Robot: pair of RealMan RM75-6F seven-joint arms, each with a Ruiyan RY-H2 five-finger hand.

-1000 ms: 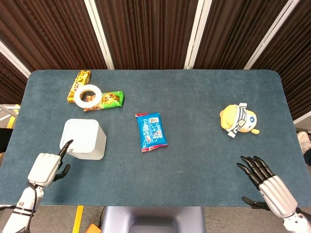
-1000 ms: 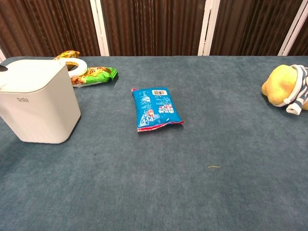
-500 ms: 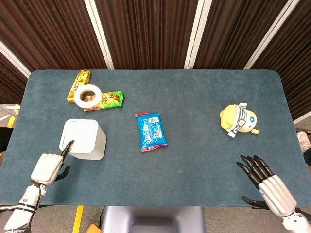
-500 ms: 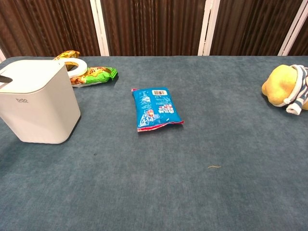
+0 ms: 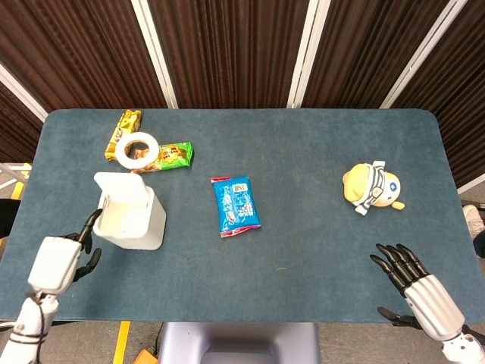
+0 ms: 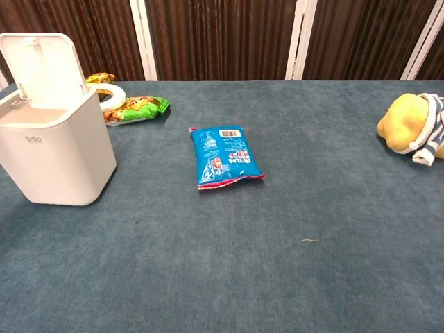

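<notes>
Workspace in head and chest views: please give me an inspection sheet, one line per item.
Surface: blue-grey table, one small thread lying on it.
Job's things: white bin, lid standing open.
Clutter: blue snack bag; plush toy; tape roll on two snack bars.
Hands: left hand beside the bin, fingers touching it, holding nothing; right hand open, fingers spread.
Cables: thin black one on the floor by the table's front edge; black wires along the left arm.
Surroundings: dark slatted wall with white strips.

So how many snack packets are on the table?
3. A blue foil snack packet lies mid-table. A yellow wrapped snack bar and a green snack packet lie far left, partly under a white tape roll, which may hide more.
</notes>
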